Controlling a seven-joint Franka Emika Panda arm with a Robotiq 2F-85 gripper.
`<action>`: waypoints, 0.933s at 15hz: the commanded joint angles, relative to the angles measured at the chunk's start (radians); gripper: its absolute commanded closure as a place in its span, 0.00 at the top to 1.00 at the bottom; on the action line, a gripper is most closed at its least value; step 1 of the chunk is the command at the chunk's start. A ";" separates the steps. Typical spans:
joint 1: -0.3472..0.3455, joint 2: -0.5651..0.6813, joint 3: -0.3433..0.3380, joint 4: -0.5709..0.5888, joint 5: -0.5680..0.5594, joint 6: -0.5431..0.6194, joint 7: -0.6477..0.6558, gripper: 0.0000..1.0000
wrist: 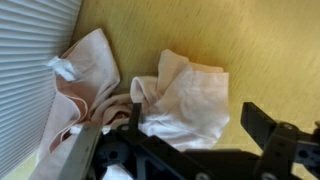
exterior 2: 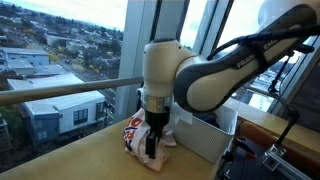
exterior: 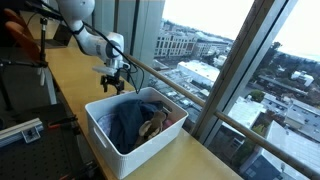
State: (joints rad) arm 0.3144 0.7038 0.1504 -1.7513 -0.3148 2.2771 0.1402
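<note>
My gripper (wrist: 195,125) is open, its two black fingers wide apart just above a crumpled pale pink and white cloth (wrist: 180,95) lying on the wooden counter (wrist: 260,50). One finger is over the cloth's edge, the other over bare wood. In an exterior view the gripper (exterior 2: 152,143) points down onto the cloth (exterior 2: 135,135), which shows red and white there. In an exterior view the gripper (exterior: 112,82) hangs behind a white bin (exterior: 125,145). Nothing is held.
The white bin (exterior 2: 205,138) holds dark blue and brown clothes (exterior: 135,122) and stands close beside the cloth. A railing (exterior 2: 60,92) and tall windows run along the counter's far edge. A second pink cloth fold (wrist: 85,70) lies by the bin's ribbed side.
</note>
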 commanded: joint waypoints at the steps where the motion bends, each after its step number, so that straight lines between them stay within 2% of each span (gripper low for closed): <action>1: 0.047 0.106 -0.052 0.084 -0.040 0.017 -0.025 1.00; 3: 0.060 0.142 -0.066 0.112 -0.053 0.017 -0.030 1.00; 5: 0.072 0.154 -0.070 0.115 -0.054 0.016 -0.033 0.74; 9: 0.107 0.094 -0.046 0.035 -0.041 0.021 -0.014 0.42; 14: 0.156 -0.075 -0.016 -0.084 -0.031 0.001 0.028 0.05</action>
State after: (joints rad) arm 0.4527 0.7644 0.1213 -1.7361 -0.3528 2.2924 0.1419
